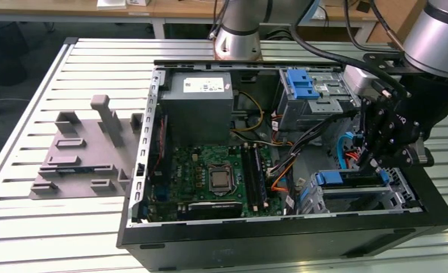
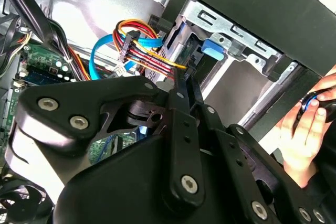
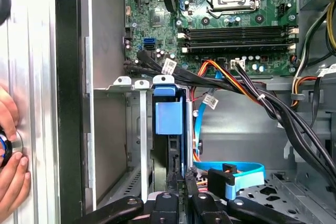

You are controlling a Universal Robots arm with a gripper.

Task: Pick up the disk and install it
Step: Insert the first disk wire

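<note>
The claw [image 1: 376, 165] reached down into the case's near right corner, apparently pinched shut on the disk [image 3: 169, 145] (blue rails up), which stood on edge inside the cage [image 3: 123, 83], seemingly being seated.

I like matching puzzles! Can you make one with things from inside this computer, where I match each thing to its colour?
Things:
1. circuit board
2. flat cable near the robot's hand
3. printed stand on the table
4. computer case rim

Colours:
A. black
B. green
C. grey
D. blue

Right pairs: 1-B, 2-D, 3-C, 4-A
</note>
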